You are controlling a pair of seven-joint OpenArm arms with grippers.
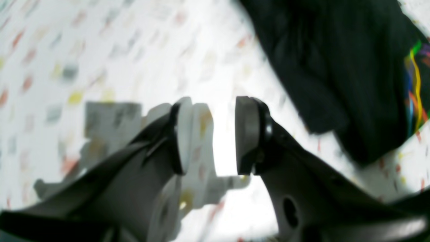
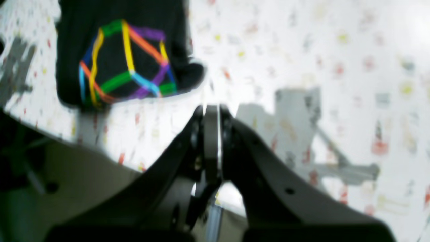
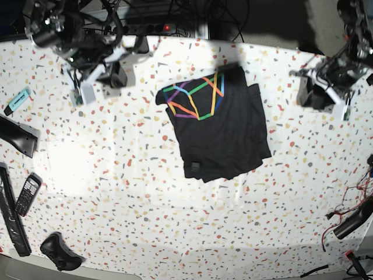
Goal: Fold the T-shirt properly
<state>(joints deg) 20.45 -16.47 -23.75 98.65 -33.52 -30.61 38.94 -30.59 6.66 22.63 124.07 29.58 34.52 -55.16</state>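
Note:
The black T-shirt (image 3: 224,134) lies folded into a rough rectangle in the middle of the speckled white table, with its rainbow line print (image 3: 192,96) showing at its far left corner. My left gripper (image 1: 215,134) is open and empty above the bare table, and the T-shirt (image 1: 336,67) lies off to its upper right. In the base view the left gripper (image 3: 340,108) hovers right of the shirt, apart from it. My right gripper (image 2: 211,134) is shut on nothing, with the printed part of the T-shirt (image 2: 124,60) to its upper left. In the base view the right gripper (image 3: 80,92) is at the far left.
A teal marker (image 3: 17,100), a black bar (image 3: 14,137), a phone-like handset (image 3: 27,193) and a dark rounded object (image 3: 58,252) lie along the left edge. Cables (image 3: 349,221) trail at the right edge. A power strip (image 3: 166,27) and wiring sit behind the table.

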